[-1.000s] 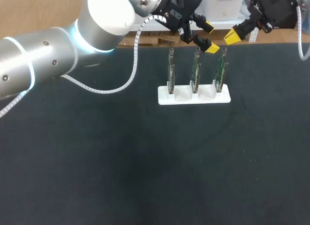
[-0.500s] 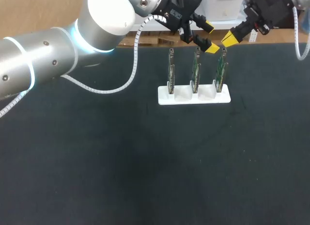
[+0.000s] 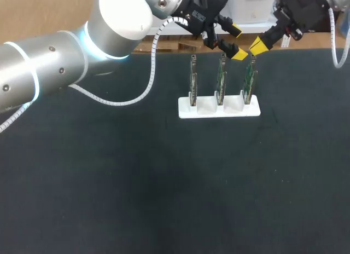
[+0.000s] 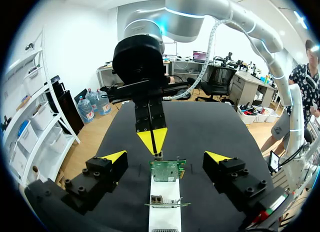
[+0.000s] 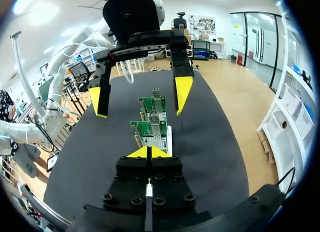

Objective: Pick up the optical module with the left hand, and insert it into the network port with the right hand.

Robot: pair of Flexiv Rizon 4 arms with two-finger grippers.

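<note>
A white rack (image 3: 219,107) holds three upright green network cards (image 3: 221,79). My left gripper (image 3: 237,42) hangs open above the middle and right cards. In the left wrist view the left gripper (image 4: 166,156) has its fingers on either side of the end card (image 4: 167,170), touching nothing. My right gripper (image 3: 258,44) is shut, its yellow tips just over the top edge of the right card (image 3: 250,79). It faces the left gripper, right gripper (image 4: 152,139) to left gripper (image 5: 141,96). The right gripper (image 5: 148,152) points along the card row (image 5: 151,116). I cannot make out an optical module.
The black table top (image 3: 164,183) stretches wide in front of the rack. My left arm (image 3: 49,68) crosses the back left of the table. The table's far edge lies just behind both grippers.
My right gripper has shifted a little to the left, closer to the right card's top and to the left gripper's fingertip. The left arm has kept still.
</note>
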